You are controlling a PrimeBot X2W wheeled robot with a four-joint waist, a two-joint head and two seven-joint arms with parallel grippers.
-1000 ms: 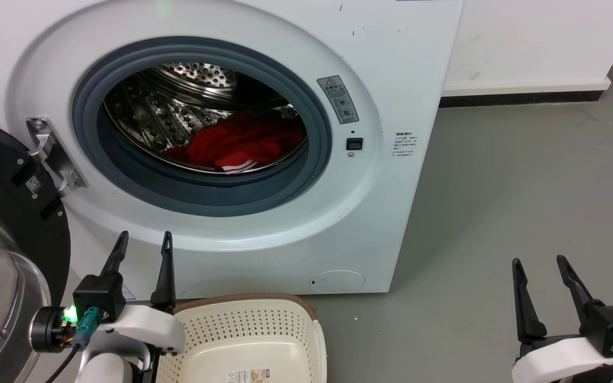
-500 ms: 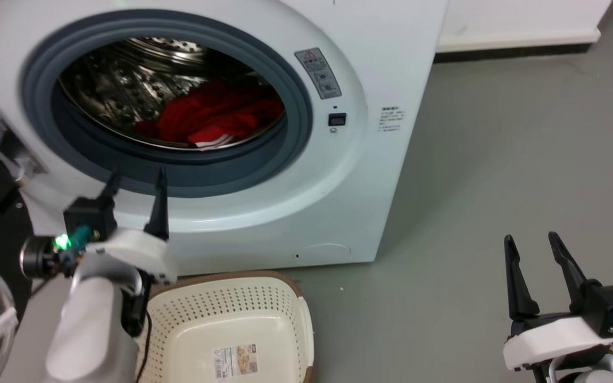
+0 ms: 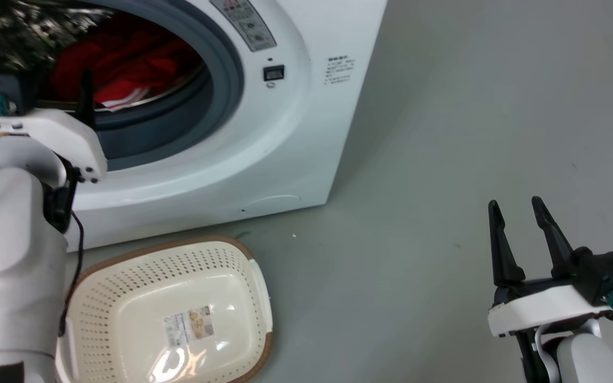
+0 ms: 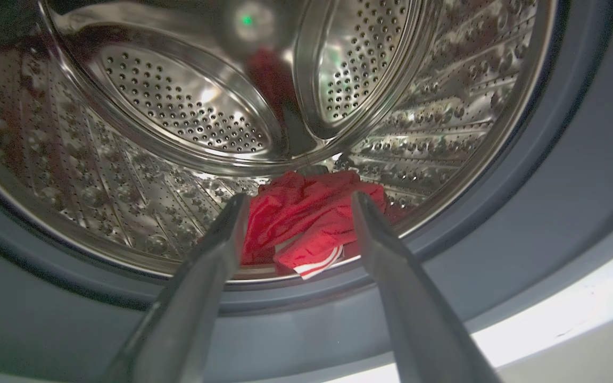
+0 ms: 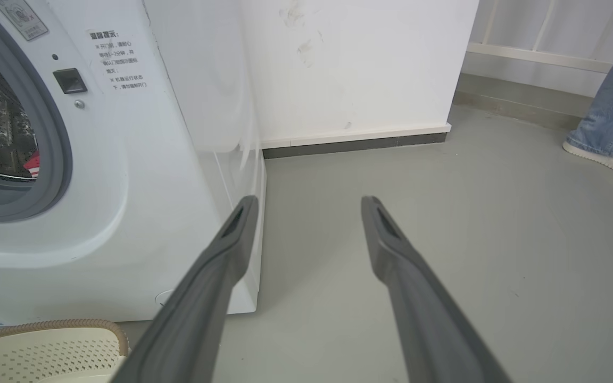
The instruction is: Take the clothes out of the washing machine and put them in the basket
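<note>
Red, not yet lifted out of the washing machine [image 3: 296, 133] into the bare basket [image 3: 125, 282] (label [image 3: 189, 324] only): clothes [image 4: 306, 223] just beyond the spread left gripper [image 4: 298, 198], right gripper [image 3: 514, 203] spread too, far right.

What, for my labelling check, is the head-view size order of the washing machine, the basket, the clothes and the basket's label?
Largest: washing machine
basket
clothes, partly hidden
Smallest: label

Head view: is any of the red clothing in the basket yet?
No, the basket holds just a paper label, and the red clothes lie inside the washing machine.
</note>
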